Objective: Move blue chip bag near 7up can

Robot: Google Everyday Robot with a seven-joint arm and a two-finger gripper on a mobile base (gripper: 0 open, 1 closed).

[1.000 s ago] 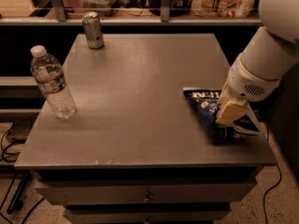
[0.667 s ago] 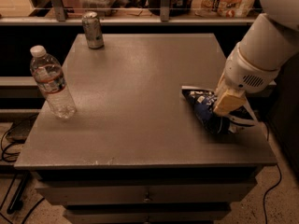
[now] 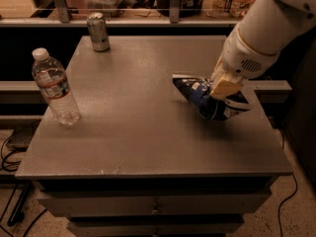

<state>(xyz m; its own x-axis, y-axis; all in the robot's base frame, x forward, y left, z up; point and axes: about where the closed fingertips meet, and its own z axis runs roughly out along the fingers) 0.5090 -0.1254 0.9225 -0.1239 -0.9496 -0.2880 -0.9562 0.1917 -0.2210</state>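
Item: my gripper (image 3: 220,90), right of centre over the table (image 3: 148,147), is clamping its fingers on the blue chip bag (image 3: 200,97) and holding it further left and back than a second ago, well apart from the 7up can (image 3: 98,31) at the far-left corner, with the water bottle (image 3: 55,90) standing unmoved at left.

No legible text: bag (image 3: 196,92), can (image 3: 98,31), bottle (image 3: 55,89)

Gripper (image 3: 220,90) clamping crinkly dark-blue chip bag (image 3: 197,94) at right; grey table (image 3: 148,147) open toward silvery metal can (image 3: 98,31), clear plastic bottle (image 3: 55,90) well left.
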